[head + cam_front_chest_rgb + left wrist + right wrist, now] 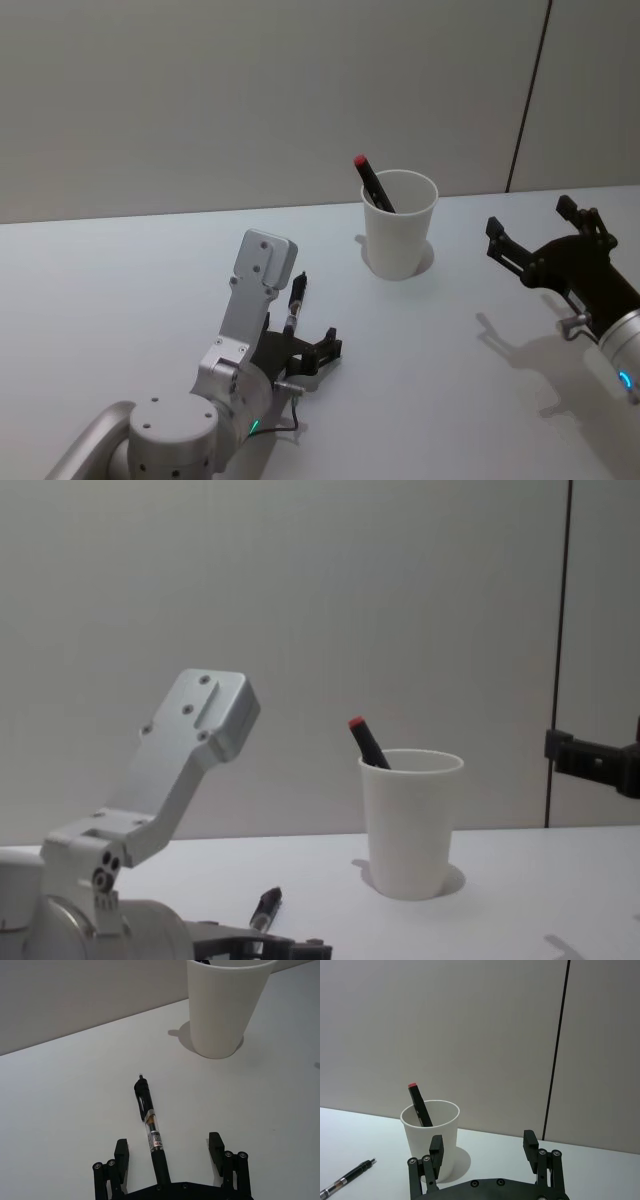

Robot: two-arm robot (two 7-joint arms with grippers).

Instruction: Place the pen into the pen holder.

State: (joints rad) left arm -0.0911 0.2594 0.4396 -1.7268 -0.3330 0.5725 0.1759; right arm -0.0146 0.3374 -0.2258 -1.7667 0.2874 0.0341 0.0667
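The pen [151, 1127] lies flat on the white table [120, 300], outside the cup [400, 235], to the cup's left and nearer the robot, with bare table between the two. It is black with a clear section at mid-barrel, and its tip points away from the robot toward the wall [200, 100]. The left hand [168, 1142] sits low over the table right at the pen's rear end. Its fingers [121, 1152] are spread wide apart and straddle the barrel, one on each side, with a gap between each finger and the pen, so nothing is gripped. The back of the pen runs in under the palm and is hidden there. Whether the fingertips touch the table cannot be told. The cup stands upright near the table's far edge, close to the wall, and casts a small shadow round its base. A red-capped pen [372, 183] already leans inside it against the left side of the rim, cap upward and clear of the top. The right hand [530, 217] hangs above the table to the right of the cup, well apart from it and facing toward it, its shadow falling on the table below. Its fingers are apart too and hold nothing.
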